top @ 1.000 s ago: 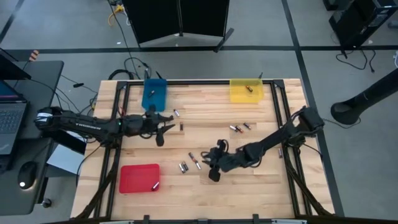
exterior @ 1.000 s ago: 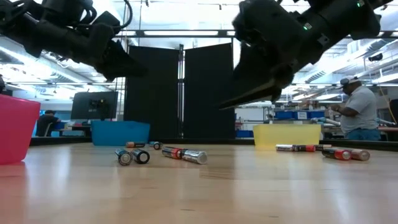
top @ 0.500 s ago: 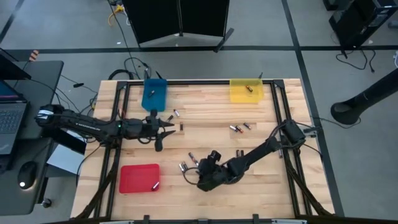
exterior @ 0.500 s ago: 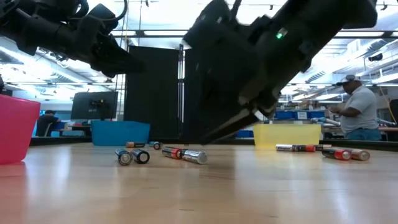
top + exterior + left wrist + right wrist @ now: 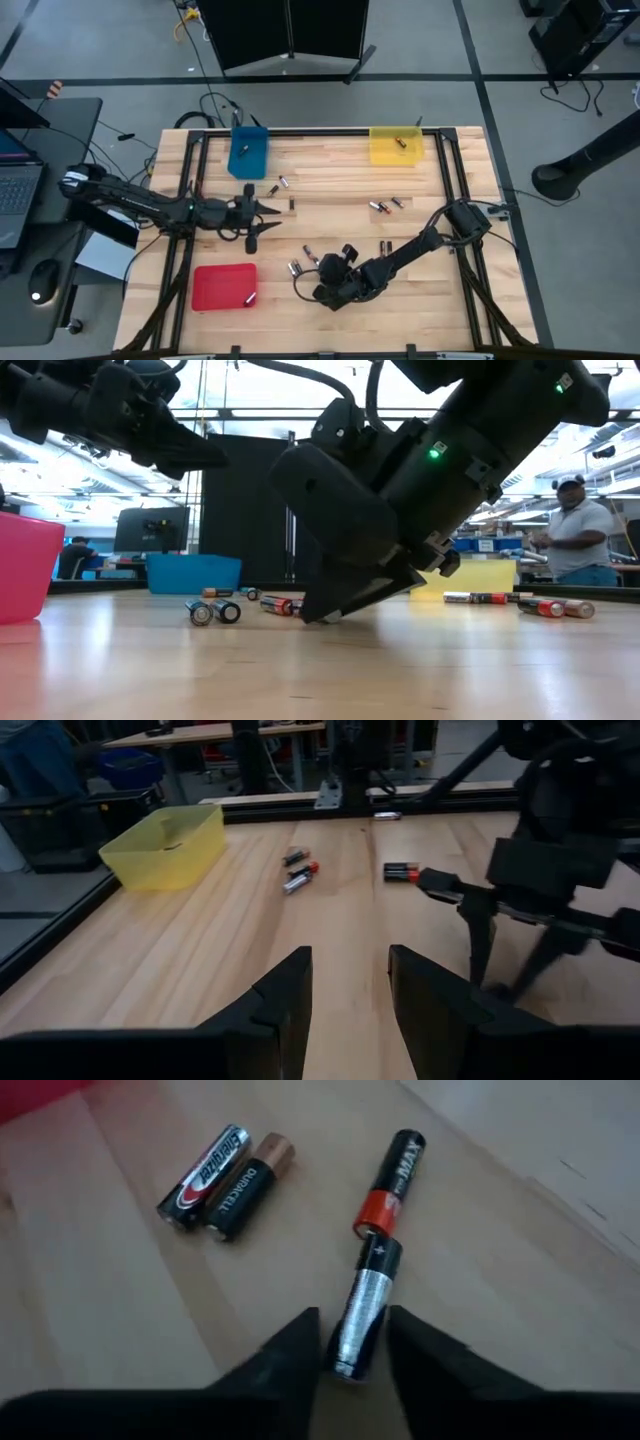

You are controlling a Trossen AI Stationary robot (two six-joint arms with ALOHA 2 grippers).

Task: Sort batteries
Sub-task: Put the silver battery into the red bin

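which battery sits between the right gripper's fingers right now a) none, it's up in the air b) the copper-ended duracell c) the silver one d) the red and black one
c: in the right wrist view the right gripper straddles the silver battery, while the red and black battery lies end to end beyond it and the Duracell lies off to the side.

table (image 5: 330, 175): three trays on it | back-left tray (image 5: 248, 152), back-right tray (image 5: 396, 146), front-left tray (image 5: 224, 287) (one cell in it) | batteries (image 5: 305, 262) mid-front, right gripper (image 5: 310, 277) low over them | more cells (image 5: 386, 205) right of centre | left gripper (image 5: 254, 213) between the left trays
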